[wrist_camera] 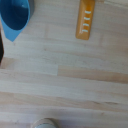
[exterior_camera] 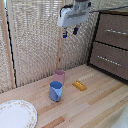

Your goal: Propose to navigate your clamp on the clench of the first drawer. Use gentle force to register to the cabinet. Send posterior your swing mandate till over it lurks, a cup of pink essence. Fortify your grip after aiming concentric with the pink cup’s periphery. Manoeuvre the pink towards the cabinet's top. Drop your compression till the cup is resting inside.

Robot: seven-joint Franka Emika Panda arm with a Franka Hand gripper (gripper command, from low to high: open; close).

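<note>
The pink cup (exterior_camera: 59, 76) is seen standing upright on the light wooden table (exterior_camera: 95, 102), close to the woven reed wall (exterior_camera: 35, 35) behind it. Just in front of it, touching or nearly so in the exterior view, stands a blue mug (exterior_camera: 56, 91), which hides the cup's lower front. An orange flat object (exterior_camera: 79, 85) lies on the table towards the exterior view's right of the two cups, a little apart from them. A white plate with a patterned rim (exterior_camera: 16, 114) is placed at the exterior view's lower left corner, well apart from the cups.

The pincer (exterior_camera: 70, 33) is held high above the table, well clear of the cup and to the exterior view's right of it. Its two short fingers (exterior_camera: 64, 34) point downward with a visible gap between them, and nothing is gripped. It hangs from the white arm (exterior_camera: 75, 12) at the top of the picture.

The cabinet (exterior_camera: 111, 45) is set at the exterior view's right. The first drawer (exterior_camera: 114, 30) appears closed, its silver handle (exterior_camera: 116, 32) running across the front; a like lower drawer (exterior_camera: 108, 59) sits beneath it.

In the wrist view, the blue mug (wrist_camera: 15, 17) and the orange object (wrist_camera: 85, 20) are seen from above on the table; a pale rounded edge (wrist_camera: 46, 123), perhaps the plate, is too blurred to be identified
</note>
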